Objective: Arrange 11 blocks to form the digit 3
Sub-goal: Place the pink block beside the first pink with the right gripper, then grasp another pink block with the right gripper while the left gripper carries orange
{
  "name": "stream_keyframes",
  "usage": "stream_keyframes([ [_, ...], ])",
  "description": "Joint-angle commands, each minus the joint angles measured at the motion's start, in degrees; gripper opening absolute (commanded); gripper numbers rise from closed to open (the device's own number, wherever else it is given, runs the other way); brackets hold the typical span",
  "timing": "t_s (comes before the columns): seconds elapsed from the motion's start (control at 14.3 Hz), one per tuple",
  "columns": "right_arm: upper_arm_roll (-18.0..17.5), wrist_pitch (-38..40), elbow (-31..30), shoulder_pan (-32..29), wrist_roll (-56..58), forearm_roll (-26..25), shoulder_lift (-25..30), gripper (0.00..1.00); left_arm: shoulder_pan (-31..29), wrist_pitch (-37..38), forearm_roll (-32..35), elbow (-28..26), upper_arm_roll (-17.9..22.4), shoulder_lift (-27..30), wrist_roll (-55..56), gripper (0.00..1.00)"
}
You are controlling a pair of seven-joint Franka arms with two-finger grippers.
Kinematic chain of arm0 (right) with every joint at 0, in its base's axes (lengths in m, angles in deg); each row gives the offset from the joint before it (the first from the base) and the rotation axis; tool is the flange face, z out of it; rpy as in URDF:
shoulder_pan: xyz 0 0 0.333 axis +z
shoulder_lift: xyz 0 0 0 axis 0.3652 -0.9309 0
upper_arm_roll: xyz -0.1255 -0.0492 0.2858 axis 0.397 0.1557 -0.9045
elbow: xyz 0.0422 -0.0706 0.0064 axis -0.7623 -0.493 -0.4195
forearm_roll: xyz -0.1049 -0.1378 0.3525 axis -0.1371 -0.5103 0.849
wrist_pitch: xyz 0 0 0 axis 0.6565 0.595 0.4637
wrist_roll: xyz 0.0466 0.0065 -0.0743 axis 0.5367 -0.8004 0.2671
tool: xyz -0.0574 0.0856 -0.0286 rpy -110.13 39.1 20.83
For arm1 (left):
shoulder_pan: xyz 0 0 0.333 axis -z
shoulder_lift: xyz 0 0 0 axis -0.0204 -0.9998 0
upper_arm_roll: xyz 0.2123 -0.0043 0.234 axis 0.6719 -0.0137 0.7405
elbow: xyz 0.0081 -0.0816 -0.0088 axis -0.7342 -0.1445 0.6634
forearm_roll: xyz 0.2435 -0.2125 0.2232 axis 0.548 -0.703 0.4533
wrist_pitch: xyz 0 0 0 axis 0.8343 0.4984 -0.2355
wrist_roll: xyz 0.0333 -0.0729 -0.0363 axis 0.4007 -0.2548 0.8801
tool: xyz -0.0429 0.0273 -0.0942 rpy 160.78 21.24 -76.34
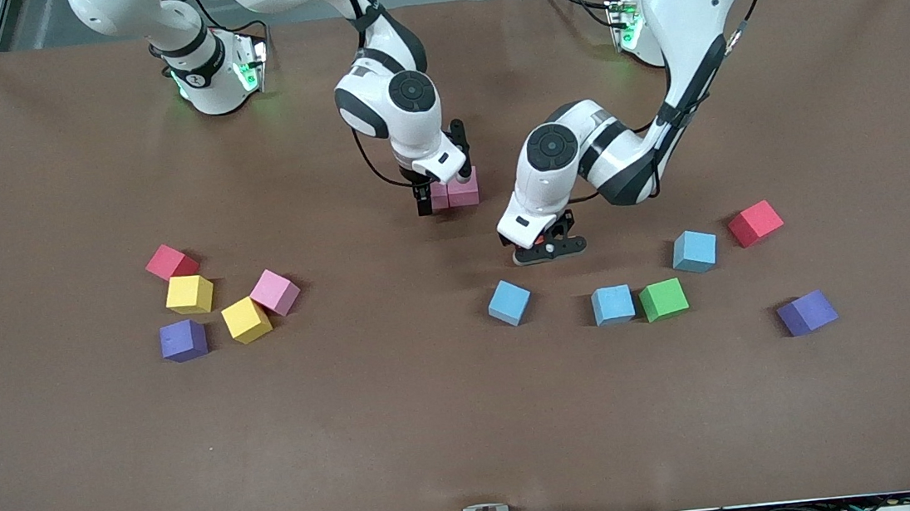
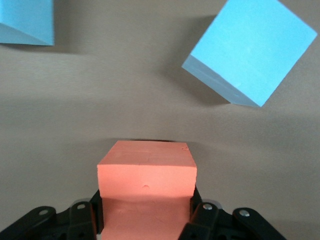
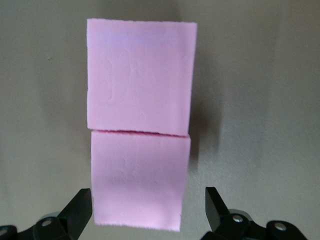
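Two pink blocks (image 1: 463, 188) (image 3: 140, 75) lie touching near the table's middle. My right gripper (image 1: 444, 190) (image 3: 147, 202) is open, and its fingers (image 3: 80, 207) stand either side of the second pink block (image 3: 139, 180). My left gripper (image 1: 548, 248) (image 2: 147, 212) is low over the table, shut on an orange block (image 2: 146, 175) that the hand hides in the front view. Light blue blocks (image 1: 510, 302) (image 1: 612, 304) (image 1: 694, 251) and a green one (image 1: 663, 299) lie nearer the front camera. No digit 3 is in view.
Toward the right arm's end lie a red cube (image 1: 170, 261), two yellow blocks (image 1: 190, 294) (image 1: 246, 319), a pink block (image 1: 275, 292) and a purple one (image 1: 183, 340). Toward the left arm's end lie a red cube (image 1: 755, 222) and a purple cube (image 1: 807, 312).
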Motion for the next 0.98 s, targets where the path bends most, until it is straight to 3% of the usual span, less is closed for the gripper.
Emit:
stream_keyframes([
  [0.0,0.0,5.5,-0.8,-1.8,-0.7,-1.1,4.9,1.00,-0.1,7.2,-0.3,-0.9,-0.6,5.0,7.0,0.20],
  [0.35,0.0,16.7,0.2,-11.4,1.8,-0.9,11.9,1.00,-0.3,8.5,-4.4,-2.7,-3.0,6.0,28.6,0.21],
  [0.63,0.2,21.3,4.5,-19.8,1.1,-1.0,13.1,1.00,-0.3,8.6,-6.9,-4.1,-4.4,6.5,45.8,0.23],
  [0.91,3.1,21.9,7.5,-24.5,1.0,-1.1,13.0,1.00,-0.1,8.6,-6.9,-4.4,-4.8,6.4,61.1,0.28],
])
